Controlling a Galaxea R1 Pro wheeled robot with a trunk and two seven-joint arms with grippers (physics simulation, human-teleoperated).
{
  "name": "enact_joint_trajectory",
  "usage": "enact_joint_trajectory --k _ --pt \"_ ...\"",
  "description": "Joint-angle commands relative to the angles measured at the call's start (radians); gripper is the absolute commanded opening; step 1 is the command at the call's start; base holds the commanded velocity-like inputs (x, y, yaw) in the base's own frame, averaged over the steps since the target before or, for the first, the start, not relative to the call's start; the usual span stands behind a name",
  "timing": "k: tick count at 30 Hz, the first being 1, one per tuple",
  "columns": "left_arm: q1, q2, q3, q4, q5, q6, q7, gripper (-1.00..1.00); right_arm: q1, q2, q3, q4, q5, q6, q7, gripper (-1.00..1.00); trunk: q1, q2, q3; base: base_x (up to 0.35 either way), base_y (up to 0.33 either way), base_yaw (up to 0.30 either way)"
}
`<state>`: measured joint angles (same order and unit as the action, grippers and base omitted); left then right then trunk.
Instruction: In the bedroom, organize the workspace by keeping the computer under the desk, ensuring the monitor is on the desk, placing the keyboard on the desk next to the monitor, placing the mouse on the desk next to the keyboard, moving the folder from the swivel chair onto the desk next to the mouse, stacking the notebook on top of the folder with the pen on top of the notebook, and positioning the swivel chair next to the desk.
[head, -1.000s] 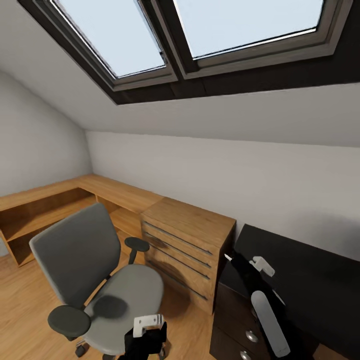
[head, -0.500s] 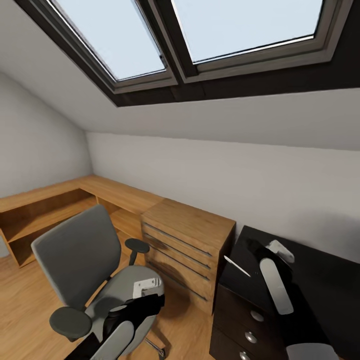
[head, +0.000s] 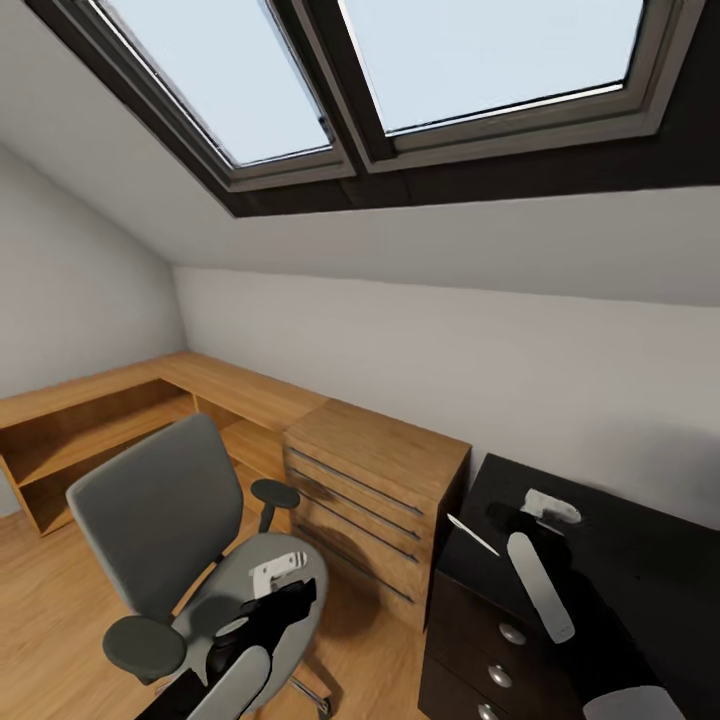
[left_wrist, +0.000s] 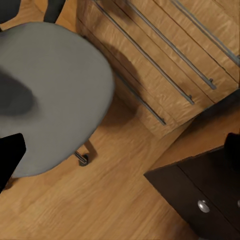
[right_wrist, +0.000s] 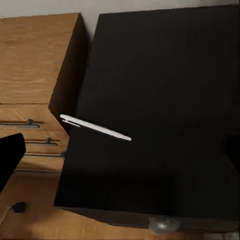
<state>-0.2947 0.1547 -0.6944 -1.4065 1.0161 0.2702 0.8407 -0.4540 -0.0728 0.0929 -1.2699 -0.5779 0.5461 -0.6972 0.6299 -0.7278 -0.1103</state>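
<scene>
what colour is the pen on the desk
White: the thin white stick-like pen lies on the black desk top, clearest in the right wrist view.

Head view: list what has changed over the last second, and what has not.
The left gripper rose from the picture's lower edge to hang over the swivel chair seat. The right gripper moved out over the desk, away from the pen. Nothing was gripped or released. The pen, chair and oak dresser stayed put; the camera shifted slightly.

The swivel chair (left_wrist: 50, 95) seat sat beside the oak dresser (left_wrist: 165, 60). A dark desk (left_wrist: 200, 195) drawer showed one silver knob (left_wrist: 203, 205)
</scene>
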Motion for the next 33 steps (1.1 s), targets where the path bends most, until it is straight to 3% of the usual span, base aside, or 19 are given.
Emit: enact_joint_trajectory --k 1,2,7,23,33 --pt "-0.001 0.0 -0.007 0.002 -0.019 -0.016 0.035 1.0 0.003 -0.003 0.038 -0.009 0.002 0.007 -0.009 1.0 -0.004 0.006 0.001 0.0 0.0 0.0" --pt "-0.001 -0.002 -0.031 0.004 -0.058 -0.031 0.095 1.0 0.009 -0.007 0.115 -0.016 0.012 0.009 -0.008 1.0 -0.007 0.013 0.005 0.0 0.0 0.0" --pt "-0.001 -0.001 -0.068 0.006 -0.092 -0.044 0.148 1.0 0.011 -0.01 0.168 -0.02 0.015 0.009 -0.008 1.0 -0.027 0.048 0.02 0.0 0.0 0.0" --pt "-0.001 -0.004 -0.117 0.028 -0.098 -0.111 0.166 1.0 0.012 -0.01 0.188 -0.019 0.021 0.015 -0.012 1.0 -0.03 0.055 0.023 0.011 0.0 0.004" --pt "-0.001 -0.005 -0.119 0.032 -0.1 -0.112 0.166 1.0 0.012 -0.01 0.187 -0.019 0.025 0.014 -0.013 1.0 -0.03 0.055 0.012 0.269 0.0 0.121"
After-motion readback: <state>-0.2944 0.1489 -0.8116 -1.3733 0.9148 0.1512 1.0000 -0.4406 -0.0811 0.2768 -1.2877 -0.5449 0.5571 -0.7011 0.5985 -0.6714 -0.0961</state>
